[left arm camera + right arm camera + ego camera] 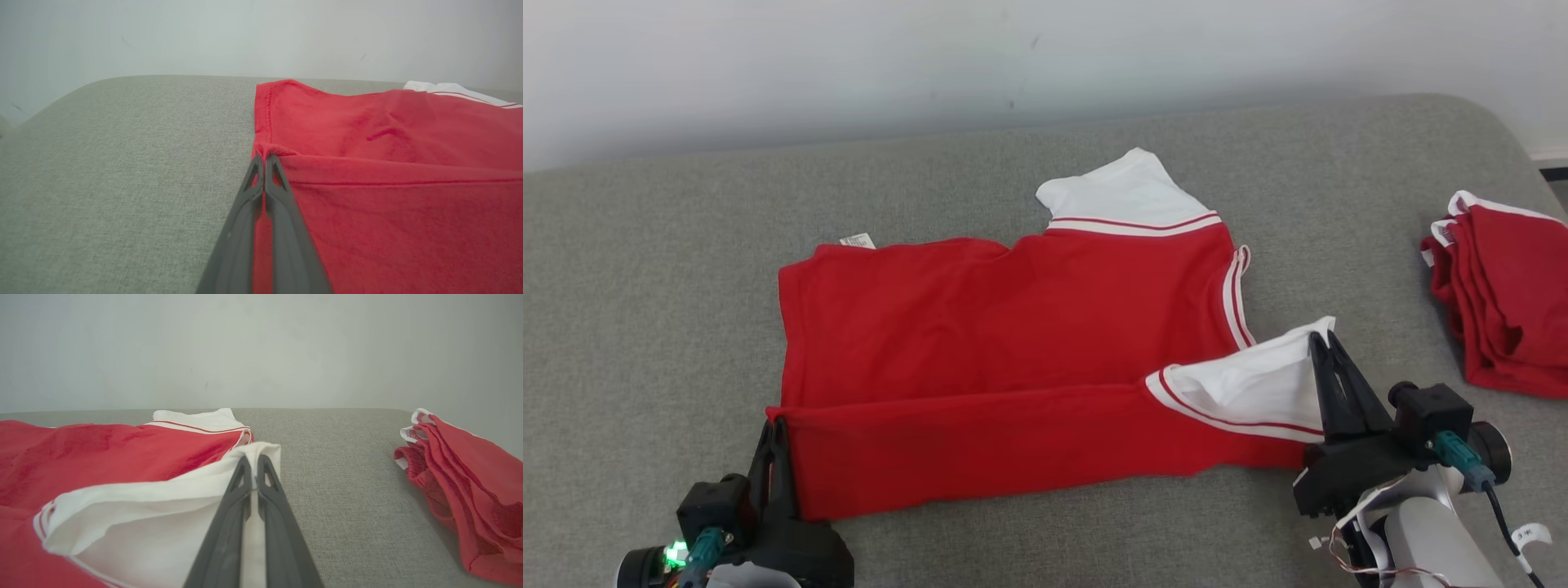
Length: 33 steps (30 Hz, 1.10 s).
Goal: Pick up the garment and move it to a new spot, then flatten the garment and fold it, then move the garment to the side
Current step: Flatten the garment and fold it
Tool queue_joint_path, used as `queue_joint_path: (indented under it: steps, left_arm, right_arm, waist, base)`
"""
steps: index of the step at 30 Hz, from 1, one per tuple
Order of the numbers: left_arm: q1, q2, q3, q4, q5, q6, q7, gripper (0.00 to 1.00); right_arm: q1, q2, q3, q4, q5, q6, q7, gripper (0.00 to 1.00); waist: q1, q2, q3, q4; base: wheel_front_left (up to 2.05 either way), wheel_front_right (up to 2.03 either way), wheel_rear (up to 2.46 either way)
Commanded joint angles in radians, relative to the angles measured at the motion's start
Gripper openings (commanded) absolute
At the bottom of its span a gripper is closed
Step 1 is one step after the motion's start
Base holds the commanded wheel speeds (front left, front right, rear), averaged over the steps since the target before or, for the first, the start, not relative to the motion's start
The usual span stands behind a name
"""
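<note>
The garment [1005,327] is a red shirt with white, red-striped sleeves, spread on the grey padded surface [645,286] with its near edge folded over. My left gripper [774,426] is shut on the garment's near left corner [265,153]. My right gripper [1321,339] is shut on the white sleeve [1258,384] at the near right, pinching its edge [261,451]. The far sleeve [1123,192] lies flat at the back, with a small tag [858,240] at the far left corner.
A stack of folded red garments [1507,298] sits at the right edge of the surface, seen also as red folds [461,486] in the right wrist view. A pale wall [931,57] stands behind. Bare grey padding lies left of the garment.
</note>
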Motion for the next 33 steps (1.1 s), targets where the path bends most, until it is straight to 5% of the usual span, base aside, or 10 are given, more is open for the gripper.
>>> queue_joint_path:
  steps: [1,16,17,18,19,20,33]
  left_arm:
    - [-0.018,0.002,0.004,0.010,0.005,0.008,-0.003,0.00]
    - [-0.077,0.002,-0.021,0.026,0.005,0.009,-0.003,0.00]
    - [-0.080,0.002,-0.024,0.029,0.005,0.010,-0.003,0.00]
    - [-0.083,0.003,-0.025,0.025,0.005,0.015,-0.003,0.00]
    - [-0.082,0.003,-0.023,0.019,-0.002,0.017,-0.003,0.48]
    - [-0.076,0.002,-0.024,0.017,-0.003,0.020,-0.003,1.00]
    - [0.079,0.003,-0.062,-0.076,-0.053,0.070,-0.003,1.00]
  right_arm:
    - [-0.021,-0.005,-0.002,0.009,-0.004,-0.002,0.000,0.00]
    - [-0.111,-0.005,-0.010,0.064,-0.025,-0.002,0.000,0.00]
    - [-0.113,-0.002,-0.014,0.076,-0.023,-0.002,0.000,0.07]
    - [-0.115,0.000,-0.016,0.085,-0.022,-0.002,0.000,0.52]
    - [-0.117,0.002,-0.022,0.096,-0.024,-0.002,0.000,1.00]
    - [-0.119,0.006,-0.026,0.103,-0.024,-0.002,0.000,1.00]
    - [0.025,0.026,-0.073,-0.016,0.007,-0.002,0.000,1.00]
  waist:
    - [-0.0002,-0.0002,0.028,0.012]
    - [-0.0002,-0.0002,0.070,0.029]
    - [-0.0002,-0.0002,0.069,0.030]
    - [-0.0002,-0.0002,0.069,0.030]
    - [-0.0002,-0.0002,0.069,0.030]
    - [-0.0002,-0.0002,0.068,0.030]
    - [-0.0002,-0.0002,0.047,0.029]
  base:
    - [0.00,0.00,0.00]
    - [0.00,0.00,0.00]
    - [0.00,0.00,0.00]
    - [0.00,0.00,0.00]
    - [0.00,0.00,0.00]
    - [0.00,0.00,0.00]
    - [0.00,0.00,0.00]
